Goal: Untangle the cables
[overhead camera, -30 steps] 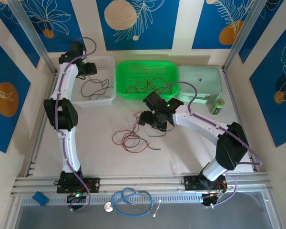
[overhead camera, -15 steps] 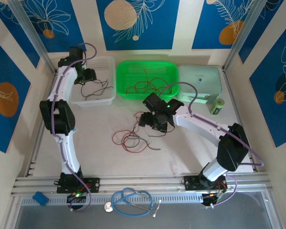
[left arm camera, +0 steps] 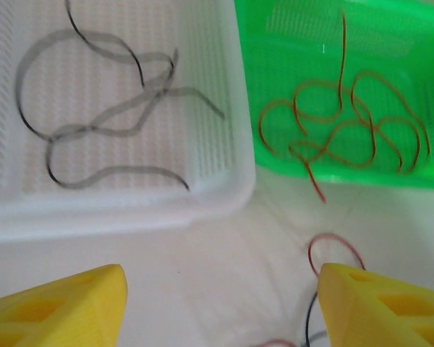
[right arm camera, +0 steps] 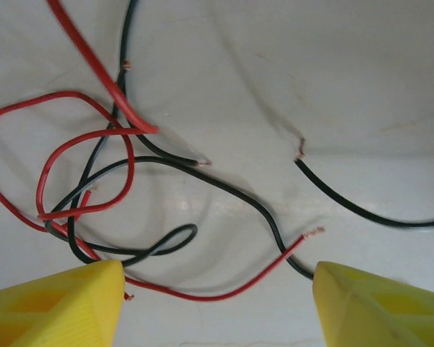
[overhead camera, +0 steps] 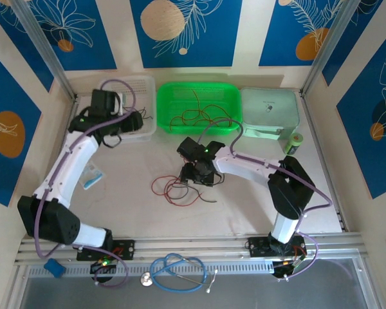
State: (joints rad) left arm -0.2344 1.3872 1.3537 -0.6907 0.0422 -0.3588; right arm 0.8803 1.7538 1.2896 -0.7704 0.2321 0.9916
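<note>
A tangle of red and black cables (overhead camera: 177,190) lies on the white table, left of centre. My right gripper (overhead camera: 194,174) hovers just beyond its right side, open. In the right wrist view, a red cable (right arm camera: 224,289) and a black cable (right arm camera: 264,210) cross on the table between the open gripper (right arm camera: 218,271) fingers, ungripped. My left gripper (overhead camera: 130,122) is at the front right corner of the white basket (overhead camera: 140,87), open and empty (left arm camera: 220,273). Black cables (left arm camera: 94,123) lie in that basket. Red cables (left arm camera: 347,123) lie in the green basket (overhead camera: 170,96).
A mint box (overhead camera: 270,112) stands right of the green basket, with a green roll (overhead camera: 294,143) beside it. A small card (overhead camera: 93,177) lies under the left arm. A blue stethoscope (overhead camera: 180,267) and a blue block (overhead camera: 53,266) rest on the front rail.
My left arm swung forward and right out of the white basket, to its front corner. My right gripper slid left, closer to the tangle. Both jaws narrowed slightly.
</note>
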